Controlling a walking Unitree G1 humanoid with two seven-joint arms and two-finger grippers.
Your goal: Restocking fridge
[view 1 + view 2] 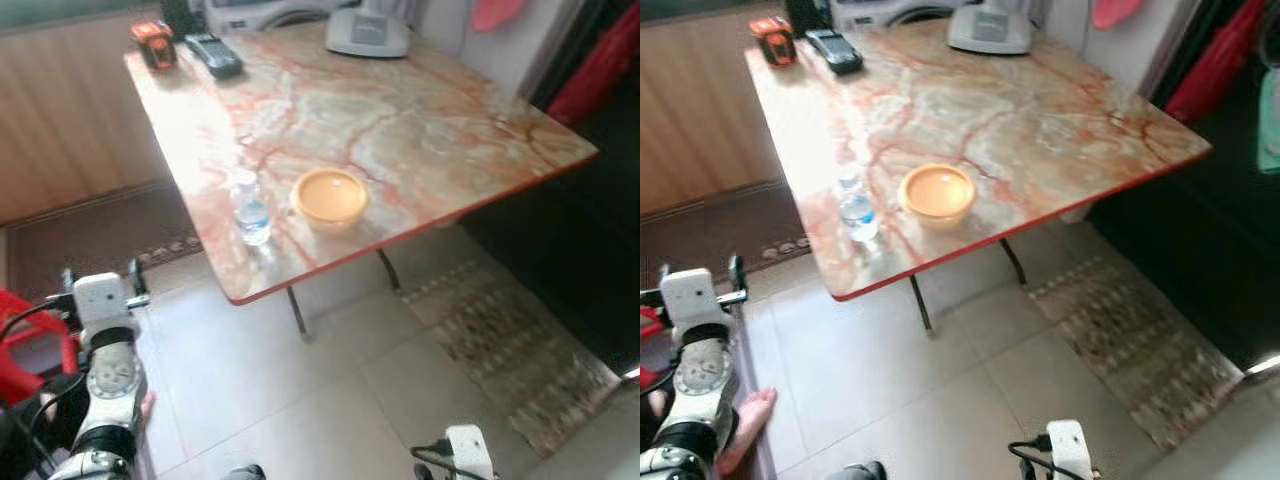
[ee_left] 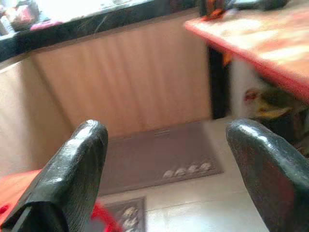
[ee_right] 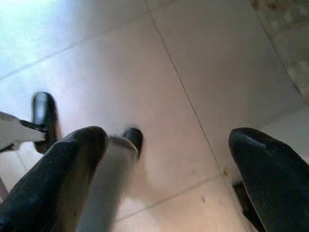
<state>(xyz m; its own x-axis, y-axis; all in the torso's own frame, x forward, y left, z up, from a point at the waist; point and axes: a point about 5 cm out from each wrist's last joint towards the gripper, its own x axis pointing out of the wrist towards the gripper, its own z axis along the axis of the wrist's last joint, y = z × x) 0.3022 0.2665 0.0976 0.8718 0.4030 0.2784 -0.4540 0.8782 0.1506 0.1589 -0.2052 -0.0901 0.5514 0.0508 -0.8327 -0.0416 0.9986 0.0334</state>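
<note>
1. Marble-patterned table with red edge [image 1: 420,130] takes the upper centre of the head views.
2. Small clear plastic water bottle [image 1: 251,212] stands upright near the table's front edge, lower-left part of the tabletop.
3. Round orange plastic bowl [image 1: 329,199] sits just beside the bottle on its right, apart from it.
4. Far end of the table, top of frame: orange-and-black gadget [image 1: 153,44], dark handset [image 1: 214,55] next to it, grey-white device [image 1: 367,33] further right.
5. Left gripper [image 2: 169,164]: jaws wide apart, nothing between them. Left wrist view looks at a wooden panel wall [image 2: 130,82] and a brown floor mat [image 2: 159,159]; table edge sits in the upper right of that frame.
6. Right gripper [image 3: 166,164]: jaws wide apart, empty, pointing down at pale tiled floor [image 3: 145,72].
7. Both silver arms sit at the bottom corners of the head views, low over the floor; bottle and bowl are well apart from either set of jaws, up on the table.
8. Patterned rug [image 1: 520,350] lies on the floor at lower right; red object [image 1: 30,340] at the left edge.
</note>
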